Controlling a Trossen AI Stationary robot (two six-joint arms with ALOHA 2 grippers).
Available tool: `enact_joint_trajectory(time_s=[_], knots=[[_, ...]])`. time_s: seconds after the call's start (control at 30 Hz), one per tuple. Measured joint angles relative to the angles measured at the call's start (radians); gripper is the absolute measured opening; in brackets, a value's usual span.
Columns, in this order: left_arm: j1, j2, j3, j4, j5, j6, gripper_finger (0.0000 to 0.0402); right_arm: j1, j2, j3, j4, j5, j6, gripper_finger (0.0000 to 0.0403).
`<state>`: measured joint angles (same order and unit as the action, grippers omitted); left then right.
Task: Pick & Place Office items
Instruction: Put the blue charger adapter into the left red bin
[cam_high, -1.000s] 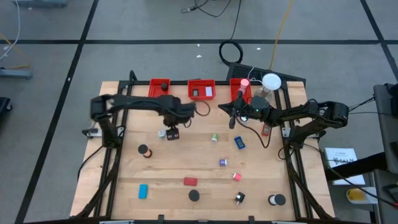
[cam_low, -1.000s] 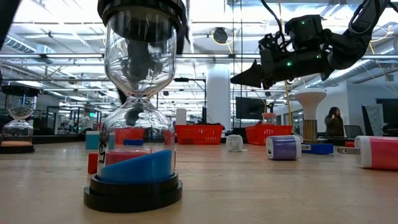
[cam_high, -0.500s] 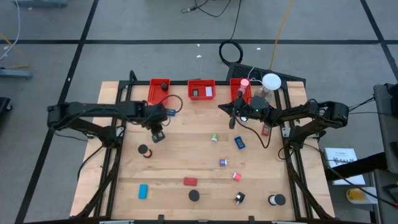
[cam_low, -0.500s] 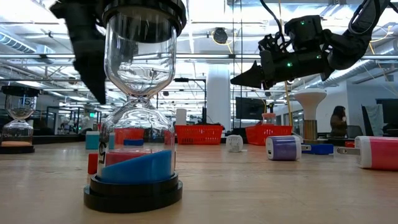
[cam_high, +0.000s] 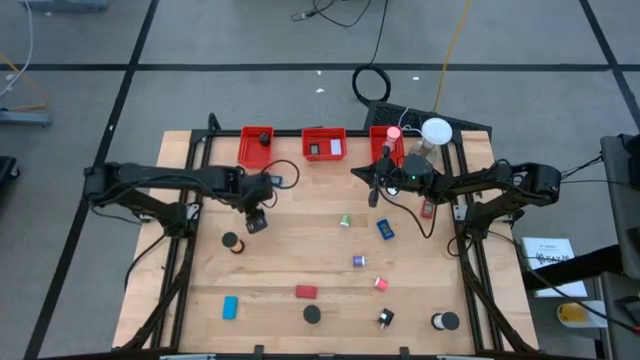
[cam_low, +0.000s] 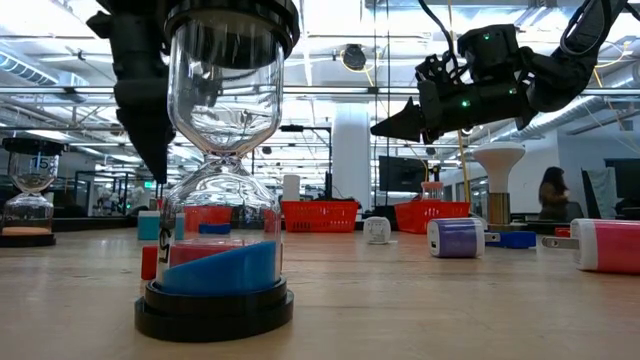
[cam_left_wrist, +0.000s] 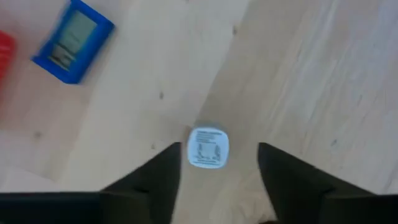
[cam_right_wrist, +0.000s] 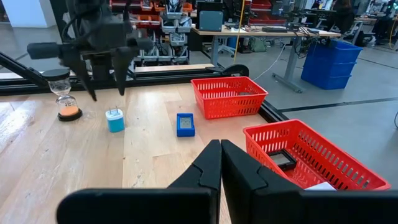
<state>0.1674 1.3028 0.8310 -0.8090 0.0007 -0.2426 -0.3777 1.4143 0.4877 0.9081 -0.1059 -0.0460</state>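
My left gripper (cam_high: 256, 222) hovers open over the table's left-middle. A small white cube with a printed label (cam_left_wrist: 208, 147) lies flat on the wood below, between its two fingers, and nothing shows them touching it. From the right wrist view, that gripper (cam_right_wrist: 107, 92) hangs just above the cube (cam_right_wrist: 115, 119). My right gripper (cam_right_wrist: 219, 157) is shut and empty, held in the air near the far bins (cam_high: 360, 174). Other small items lie scattered on the wood: a blue block (cam_high: 230, 307), a red block (cam_high: 305, 291), an hourglass and a purple bit (cam_high: 358, 261).
Three red bins (cam_high: 257, 142) (cam_high: 324, 143) (cam_high: 385, 143) line the far edge, with a white round lamp (cam_high: 436, 131) beside them. A blue flat item (cam_left_wrist: 71, 40) lies close to the cube. An hourglass (cam_low: 215, 200) stands near the near edge. A person (cam_low: 550, 195) is in the room beyond.
My left arm has shifted a little toward the table's left edge and now hangs over the white cube, with barely any shift in the last half second. My right arm has kept still.
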Motion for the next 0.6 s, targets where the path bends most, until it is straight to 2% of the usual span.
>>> enact_joint_trajectory(time_s=[0.13,0.27,0.4,0.6], knots=[[-0.003,0.047,0.0,-0.001,0.014,0.019,0.0283,0.0,0.0,0.0,0.0,0.0,0.0,0.0001],[-0.016,0.093,0.0,0.0,-0.037,0.075,0.0309,0.0,0.0,0.0,0.0,0.0,0.0,0.0001],[-0.018,0.138,0.0,-0.001,-0.058,0.108,0.0307,0.0,0.0,0.0,0.0,0.0,0.0,0.0002],[-0.01,0.192,0.0,0.003,-0.036,0.11,0.0269,0.0,0.0,0.0,0.0,0.0,0.0,0.0001]])
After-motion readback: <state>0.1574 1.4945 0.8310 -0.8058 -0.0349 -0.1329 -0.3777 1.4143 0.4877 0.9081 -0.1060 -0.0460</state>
